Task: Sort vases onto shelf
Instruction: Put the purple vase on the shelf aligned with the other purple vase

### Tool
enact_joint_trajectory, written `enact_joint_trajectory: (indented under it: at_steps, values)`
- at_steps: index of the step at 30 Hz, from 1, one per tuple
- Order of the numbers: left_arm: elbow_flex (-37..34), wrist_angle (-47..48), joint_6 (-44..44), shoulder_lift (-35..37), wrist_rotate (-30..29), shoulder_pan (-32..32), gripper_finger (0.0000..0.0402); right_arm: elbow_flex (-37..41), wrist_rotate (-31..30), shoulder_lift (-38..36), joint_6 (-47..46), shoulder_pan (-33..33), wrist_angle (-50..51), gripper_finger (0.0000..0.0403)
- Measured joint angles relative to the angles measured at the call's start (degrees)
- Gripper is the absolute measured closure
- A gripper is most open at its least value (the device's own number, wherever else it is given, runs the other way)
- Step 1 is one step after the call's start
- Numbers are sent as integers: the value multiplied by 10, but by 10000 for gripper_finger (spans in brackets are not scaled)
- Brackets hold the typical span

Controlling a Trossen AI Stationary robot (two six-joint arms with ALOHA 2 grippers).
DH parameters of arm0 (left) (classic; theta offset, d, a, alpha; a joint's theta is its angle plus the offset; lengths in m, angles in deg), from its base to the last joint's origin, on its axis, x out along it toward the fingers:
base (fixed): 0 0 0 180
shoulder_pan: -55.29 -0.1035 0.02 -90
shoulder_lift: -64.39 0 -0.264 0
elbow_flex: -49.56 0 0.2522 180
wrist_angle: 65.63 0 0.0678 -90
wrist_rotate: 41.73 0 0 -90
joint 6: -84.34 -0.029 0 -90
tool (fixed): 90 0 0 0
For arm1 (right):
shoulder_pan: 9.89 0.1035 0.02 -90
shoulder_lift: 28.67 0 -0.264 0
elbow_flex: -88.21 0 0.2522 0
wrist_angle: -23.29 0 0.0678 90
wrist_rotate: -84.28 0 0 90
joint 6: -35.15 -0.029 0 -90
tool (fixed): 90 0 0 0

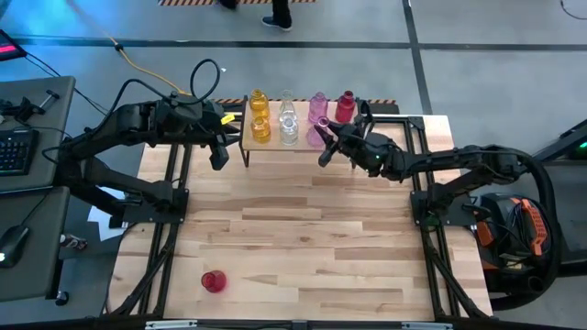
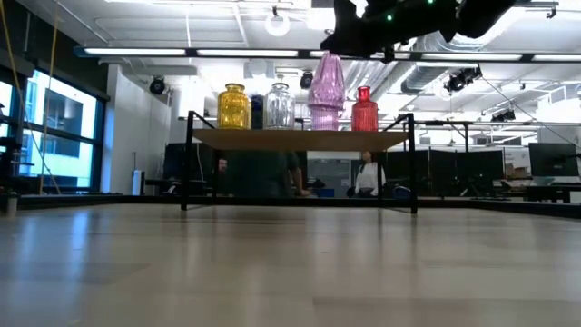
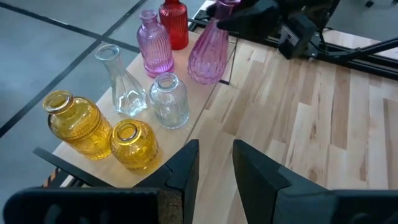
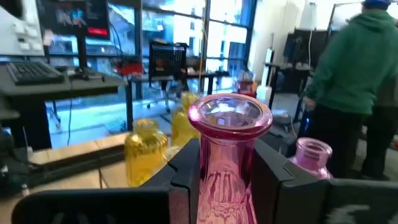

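1. Your shelf [image 1: 303,145] stands at the far edge of the worktop [image 1: 303,238], between the two arms. It already carries two yellow vases [image 3: 127,144], two clear vases [image 3: 169,101], a pink ribbed vase [image 3: 153,45] and a red vase [image 3: 174,23] in the far right corner.
2. The second pink vase [image 3: 208,53], a fluted one, is at the shelf's right front edge, just beside the pink ribbed vase. From the low view its base is still a little above the board.
3. Your right hand [image 4: 229,171] is clamped on that fluted vase, one finger on each side of its neck below the flared rim. The right arm reaches in from the right side, stretched low toward the shelf.
4. Obstacles close by: the pink ribbed vase and the red vase stand right behind the held vase; the clear pair is the next row over.
5. Your left hand [image 3: 214,165] hovers above the worktop just in front of the shelf's left end, near the yellow pair, fingers apart and holding nothing.
6. The second red vase [image 1: 213,280] lies well apart from everything, on the near left of the worktop.
7. A person in a green hooded top [image 4: 354,68] stands beyond the worktop, seen in the right wrist view.
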Motion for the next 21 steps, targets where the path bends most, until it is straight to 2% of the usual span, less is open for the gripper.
enact_joint_trajectory:
  at_steps: [6,15,21]
  values:
    - [0,0,-5,0,0,0,311,-32,12,1,-25,-22,84,331]
    - [0,0,-5,0,0,0,312,-33,61,20,-53,-47,103,330]
    - [0,0,-4,0,0,0,312,-33,64,32,-61,-48,98,331]
